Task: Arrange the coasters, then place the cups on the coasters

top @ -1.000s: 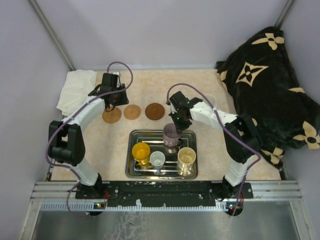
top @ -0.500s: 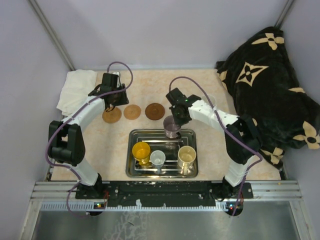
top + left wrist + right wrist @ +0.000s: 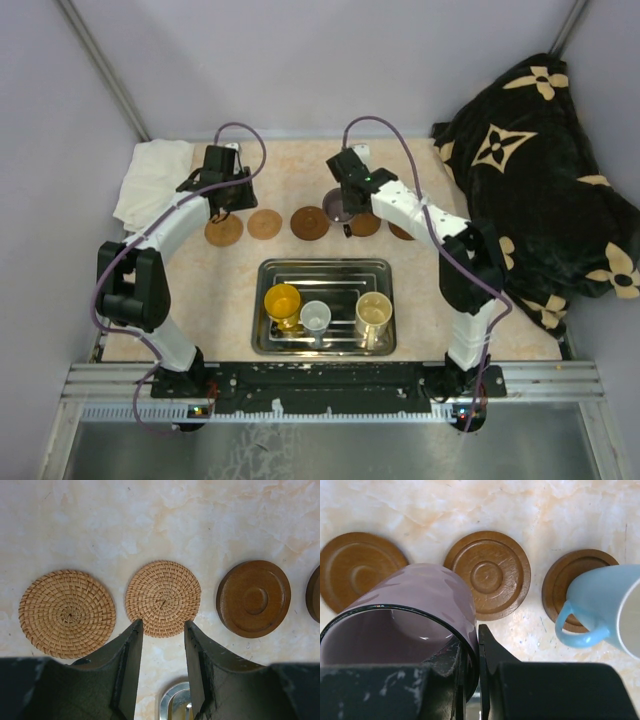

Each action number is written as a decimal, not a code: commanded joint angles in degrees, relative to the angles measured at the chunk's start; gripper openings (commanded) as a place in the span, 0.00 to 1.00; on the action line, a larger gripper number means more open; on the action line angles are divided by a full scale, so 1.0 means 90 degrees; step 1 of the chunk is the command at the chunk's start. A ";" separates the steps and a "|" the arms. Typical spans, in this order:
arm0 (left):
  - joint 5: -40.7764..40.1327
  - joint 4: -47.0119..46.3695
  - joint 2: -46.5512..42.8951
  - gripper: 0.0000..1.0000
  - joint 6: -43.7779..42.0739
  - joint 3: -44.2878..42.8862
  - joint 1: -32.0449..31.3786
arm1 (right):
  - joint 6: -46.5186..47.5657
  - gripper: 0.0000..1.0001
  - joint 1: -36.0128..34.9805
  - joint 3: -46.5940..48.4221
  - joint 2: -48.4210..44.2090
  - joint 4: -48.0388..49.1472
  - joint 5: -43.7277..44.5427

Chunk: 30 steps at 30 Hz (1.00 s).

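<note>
Several coasters lie in a row: two woven ones point(image 3: 67, 612) point(image 3: 163, 597) on the left and brown wooden ones point(image 3: 487, 572) point(image 3: 357, 567) to their right. My right gripper point(image 3: 476, 645) is shut on the rim wall of the purple cup point(image 3: 410, 615), tilted above the row between two wooden coasters. The light blue cup point(image 3: 607, 607) stands on the rightmost coaster point(image 3: 575, 580). My left gripper point(image 3: 163, 627) hangs open and holds nothing, close to the second woven coaster. The yellow cup point(image 3: 282, 303), the small grey-white cup point(image 3: 315, 318) and the cream cup point(image 3: 373, 315) stand in the steel tray point(image 3: 323, 270).
A white cloth point(image 3: 150, 180) lies at the back left corner. A black patterned blanket point(image 3: 540, 170) is heaped along the right side. The tray sits between the coaster row and the arm bases; its corner point(image 3: 175, 700) shows below my left fingers.
My right gripper has lifted the purple cup out of the tray and carried it away from the bases to above the coaster row. The left arm has not moved.
</note>
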State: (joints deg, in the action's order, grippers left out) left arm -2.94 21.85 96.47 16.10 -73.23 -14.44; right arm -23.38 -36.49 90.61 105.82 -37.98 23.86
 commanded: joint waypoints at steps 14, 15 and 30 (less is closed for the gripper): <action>-0.0084 -0.0057 -0.0037 0.46 -0.0116 -0.0243 -0.0017 | 0.0184 0.00 0.0935 0.1192 0.0984 0.0382 -0.0178; -0.0084 -0.0055 -0.0048 0.46 -0.0110 -0.0229 -0.0017 | 0.0194 0.00 0.0952 0.1192 0.1001 0.0378 -0.0201; -0.0120 -0.0064 -0.0151 0.46 -0.0099 -0.0077 -0.0017 | 0.0188 0.00 0.1030 0.0856 0.1071 0.0302 -0.0234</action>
State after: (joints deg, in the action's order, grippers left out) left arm -3.46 21.82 96.66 15.55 -74.65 -14.44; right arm -21.61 -27.86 97.86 117.30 -37.71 21.30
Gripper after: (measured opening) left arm 0.454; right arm 0.077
